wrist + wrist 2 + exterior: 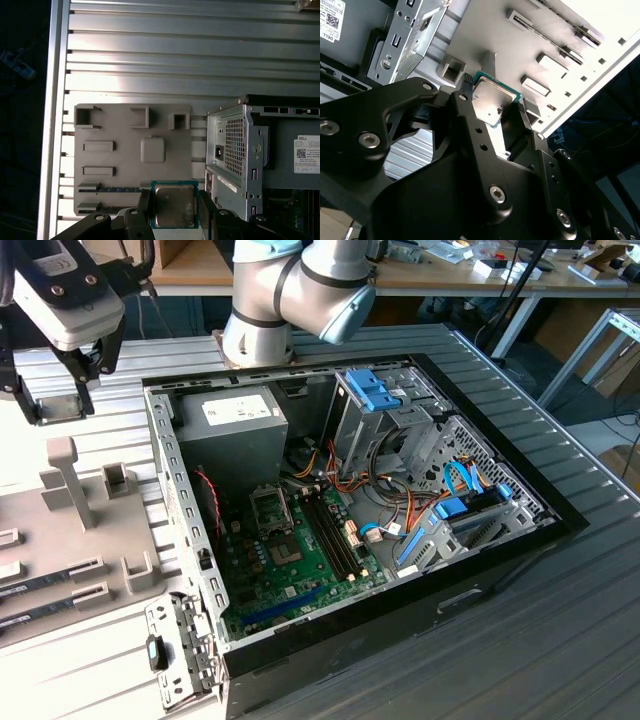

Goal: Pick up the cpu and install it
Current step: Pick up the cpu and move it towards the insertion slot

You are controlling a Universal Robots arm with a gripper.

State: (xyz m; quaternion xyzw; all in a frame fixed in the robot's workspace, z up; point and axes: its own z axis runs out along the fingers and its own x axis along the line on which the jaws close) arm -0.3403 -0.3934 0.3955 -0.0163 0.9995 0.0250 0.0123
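At the exterior view's left, a pale grey moulded holder plate [60, 540] with slots and raised blocks lies on the ribbed aluminium table [500, 640], so that loose parts are kept in fixed places. Above it the black two-fingered gripper [174, 207] is clamped on the cpu [174, 205], a small flat square chip with a silvery top and green rim. The chip is gripped by two opposite edges and, by the look of it, held level and clear of the plate, probably so that its faces are left untouched. Further right the open black computer case [165, 470] lies on its side, so that the green motherboard [300, 570] and its dark socket [270, 508] are exposed from above
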